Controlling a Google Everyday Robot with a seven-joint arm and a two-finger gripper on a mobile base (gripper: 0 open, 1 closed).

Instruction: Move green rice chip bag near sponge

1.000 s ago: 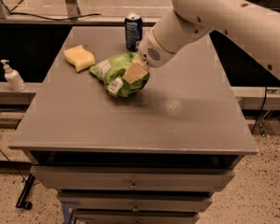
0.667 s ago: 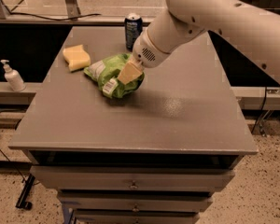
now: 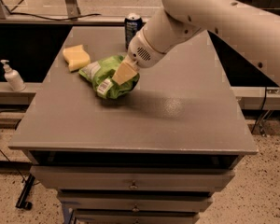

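Observation:
The green rice chip bag (image 3: 105, 78) is a crinkly lime-green pouch with a white label, lying on the grey table (image 3: 177, 115) left of centre. My gripper (image 3: 124, 73) comes in from the upper right and is opening at the bag's right side; one tan finger (image 3: 123, 72) shows against the green. The sponge (image 3: 76, 57), a pale yellow block, lies just up and left of the bag, a small gap apart.
A dark blue can (image 3: 133, 27) stands at the table's back edge behind my arm. A white pump bottle (image 3: 11, 76) stands on a lower ledge at the left. Drawers run under the table's front edge.
My gripper has carried the bag a little to the left, closer to the sponge. The sponge has shifted slightly left and turned; the can has not moved.

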